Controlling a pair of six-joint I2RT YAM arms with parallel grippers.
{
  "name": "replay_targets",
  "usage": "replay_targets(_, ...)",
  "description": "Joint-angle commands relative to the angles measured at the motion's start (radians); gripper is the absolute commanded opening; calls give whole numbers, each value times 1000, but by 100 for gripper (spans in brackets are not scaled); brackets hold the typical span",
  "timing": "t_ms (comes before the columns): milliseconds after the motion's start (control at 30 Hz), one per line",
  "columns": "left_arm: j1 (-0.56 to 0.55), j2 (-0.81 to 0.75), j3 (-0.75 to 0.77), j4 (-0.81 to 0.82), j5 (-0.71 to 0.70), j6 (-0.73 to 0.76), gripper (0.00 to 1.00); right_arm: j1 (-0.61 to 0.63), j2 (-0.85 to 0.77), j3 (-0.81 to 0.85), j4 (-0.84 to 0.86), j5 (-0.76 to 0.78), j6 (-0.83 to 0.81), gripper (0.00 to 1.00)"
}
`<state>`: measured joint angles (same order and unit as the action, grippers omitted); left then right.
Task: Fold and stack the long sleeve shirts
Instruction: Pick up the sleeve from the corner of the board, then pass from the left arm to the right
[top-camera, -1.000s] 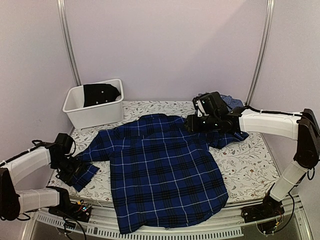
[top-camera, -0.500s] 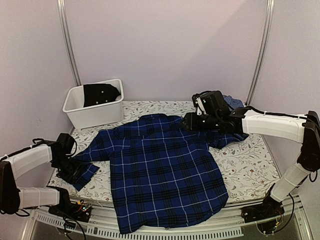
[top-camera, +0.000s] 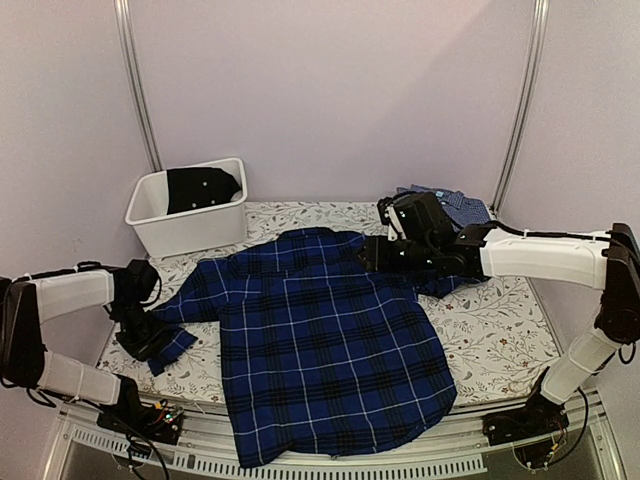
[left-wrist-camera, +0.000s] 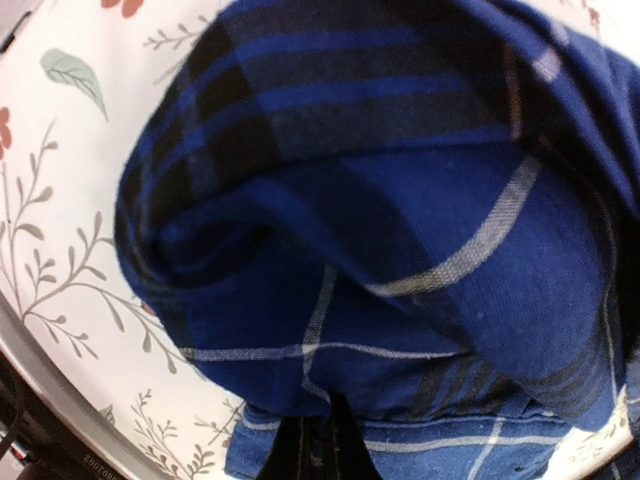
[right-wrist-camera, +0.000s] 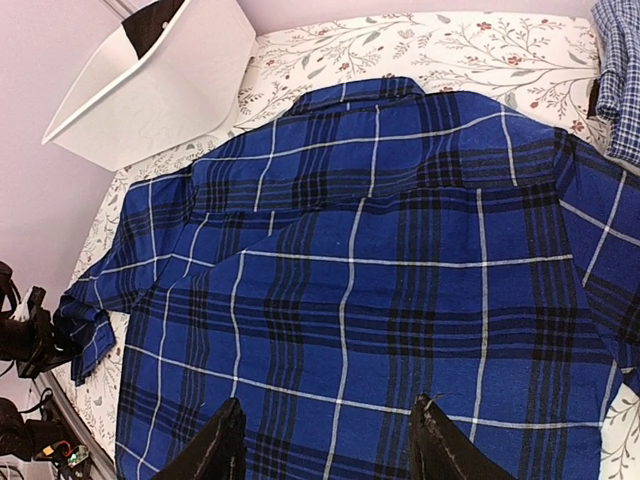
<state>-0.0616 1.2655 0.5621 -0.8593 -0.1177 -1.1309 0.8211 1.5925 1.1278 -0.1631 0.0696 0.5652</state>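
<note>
I see my left gripper (top-camera: 148, 337) clenched on the sleeve cuff (top-camera: 168, 347) of the plaid shirt (top-camera: 320, 340), while my right gripper (right-wrist-camera: 330, 412) hovers above it, its 2 fingers apart.

Soft even light, faint shadows, left-wrist close-up blurry
</note>
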Motion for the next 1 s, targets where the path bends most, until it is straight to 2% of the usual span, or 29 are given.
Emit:
replay_targets(0,-35,21,17,84,-23,68,0,29,-14,16,33,11,-8,55)
replay_targets(233,-180,-49,180,95,-90,219,0,84,44,95,42,-5,-69,55)
replay_targets(333,-245,-74,229,146,-88,317,0,119,69,121,49,-2,-97,57)
replay_targets(467,-294,-91,286,219,-14,446,0,155,80,133,83,8,-128,59)
replay_targets(667,-386,-53,406,219,70,600,0,179,40,98,152,35,-183,60)
replay_targets(967,-460,8,479,267,298,709,0,199,-15,51,241,31,-268,65)
